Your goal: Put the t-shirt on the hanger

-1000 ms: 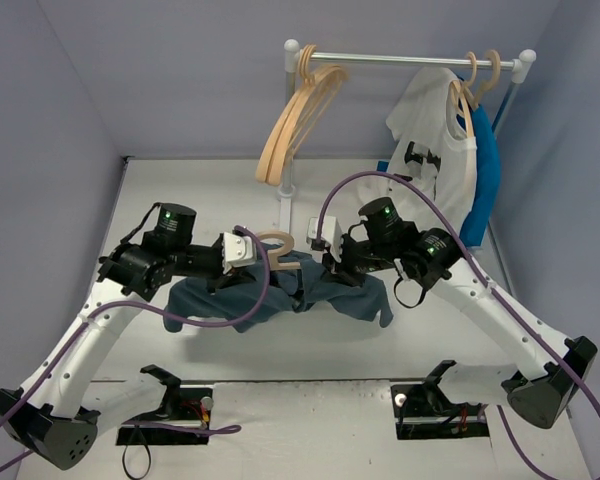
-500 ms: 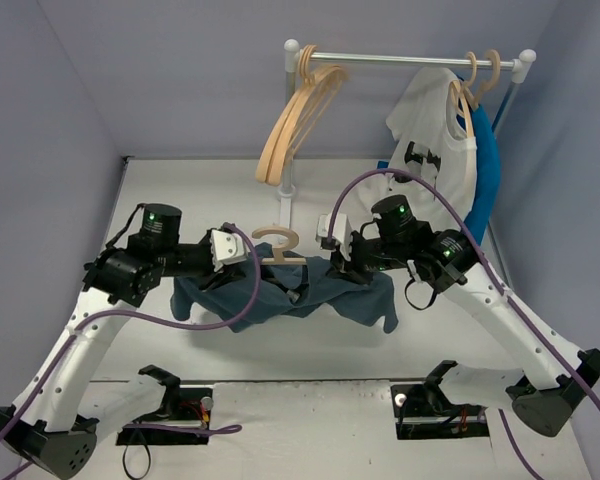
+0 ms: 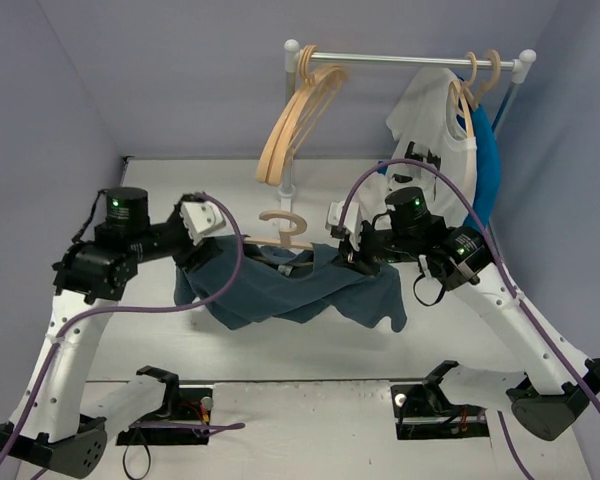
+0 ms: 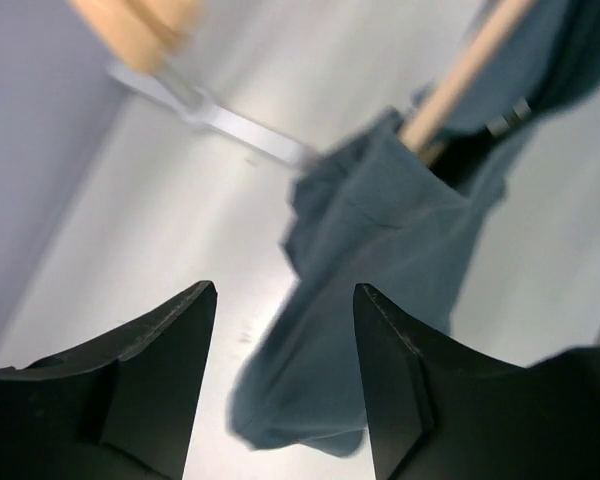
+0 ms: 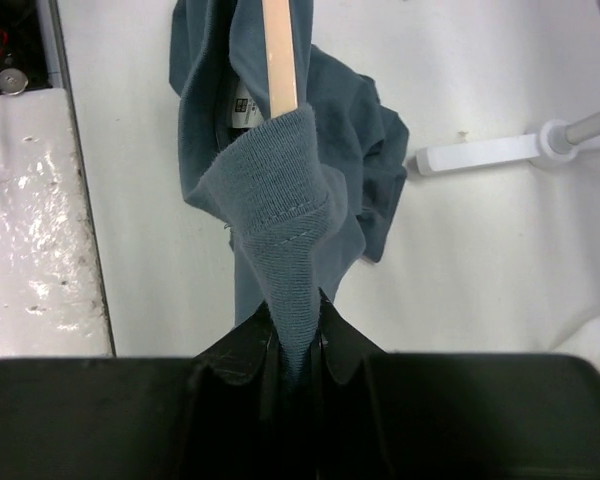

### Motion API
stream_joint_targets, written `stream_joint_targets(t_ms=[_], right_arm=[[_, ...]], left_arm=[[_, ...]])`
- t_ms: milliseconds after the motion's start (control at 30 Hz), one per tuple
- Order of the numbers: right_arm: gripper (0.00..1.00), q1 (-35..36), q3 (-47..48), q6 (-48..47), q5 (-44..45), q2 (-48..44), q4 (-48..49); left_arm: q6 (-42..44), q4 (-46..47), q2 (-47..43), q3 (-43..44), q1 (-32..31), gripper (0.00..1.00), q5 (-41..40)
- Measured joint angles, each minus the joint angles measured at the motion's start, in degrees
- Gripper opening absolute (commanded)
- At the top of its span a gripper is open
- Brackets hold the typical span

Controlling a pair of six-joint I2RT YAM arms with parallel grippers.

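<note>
The slate-blue t-shirt [image 3: 290, 285] hangs draped over the pale wooden hanger [image 3: 283, 228], whose hook sticks up from the neck opening above the table. My right gripper [image 3: 352, 258] is shut on a fold of the t-shirt [image 5: 280, 200] at its right end, with the hanger arm [image 5: 280, 60] running away from the jaws under the cloth. My left gripper [image 3: 192, 255] is open just left of the shirt. Nothing lies between its fingers [image 4: 170, 340]. The t-shirt [image 4: 380, 260] and a hanger arm [image 4: 460, 80] show beyond them.
A white clothes rail [image 3: 410, 60] stands at the back, with its post [image 3: 285, 190] behind the shirt. Spare wooden hangers [image 3: 290, 130] hang at its left. A white printed t-shirt [image 3: 435, 140] and a bright blue garment [image 3: 488, 170] hang at its right. The rail's foot [image 5: 480, 153] lies behind the cloth.
My left gripper has opened, let go of the shirt's left end and drawn back up and to the left. The right gripper, still holding the shirt, has shifted slightly right.
</note>
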Motion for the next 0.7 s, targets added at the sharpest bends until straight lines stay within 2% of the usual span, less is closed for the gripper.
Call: stream_joint_targets(t_ms=[100,133,233,367,533,700], right_arm=[[0.0,-1.41,1.34,0.0,0.0,0.09,-0.28],[0.0,-1.92,2.07,0.0,-0.04,0.25,-0.43],[0.0,-2.68,5.36,0.04,-0.07,1.35,-0.93],[0.0,-3.0,13.32,0.69,-0.44,4.92,-1.53],[0.0,-3.0,30.77,2.46,-0.19,12.77,-2.66],[0.0,-3.0,54.67,6.12,1.51,22.85,-1.25]], left_arm=[[-1.74,0.47,1.82,8.64,0.95,0.58,-1.72],[-2.59,0.73,2.13,11.14,0.97,0.71,-2.23],[-5.7,2.49,2.23,16.98,0.97,0.73,-4.59],[-12.74,8.15,0.13,18.74,0.97,0.75,-13.2],[-20.39,12.41,-0.72,24.2,0.97,0.76,-29.85],[-23.74,15.23,-0.76,30.37,0.97,0.76,-43.72]])
